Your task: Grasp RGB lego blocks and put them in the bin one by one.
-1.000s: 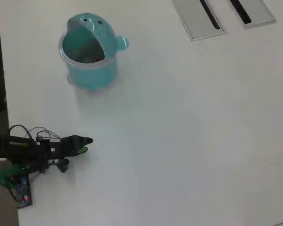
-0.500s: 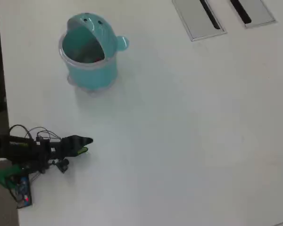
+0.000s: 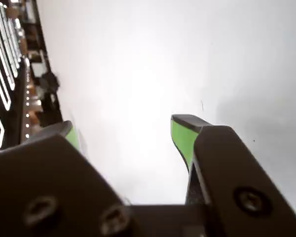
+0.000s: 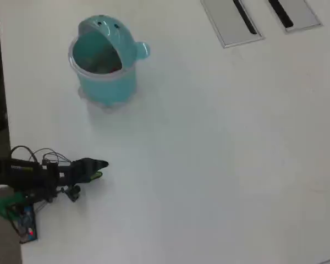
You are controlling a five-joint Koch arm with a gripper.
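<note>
The gripper rests low at the bench's left edge, unmoved over the last second, jaws parted and empty. No blocks lie loose (presumably binned); the bin stands well beyond.

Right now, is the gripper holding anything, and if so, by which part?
Nothing is held. In the wrist view the gripper is open, with only bare white table showing between its green-tipped jaws.

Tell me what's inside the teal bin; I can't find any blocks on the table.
In the overhead view the bin shows only a dim, brownish interior; no block can be made out. Its domed lid hides the rear part.
</note>
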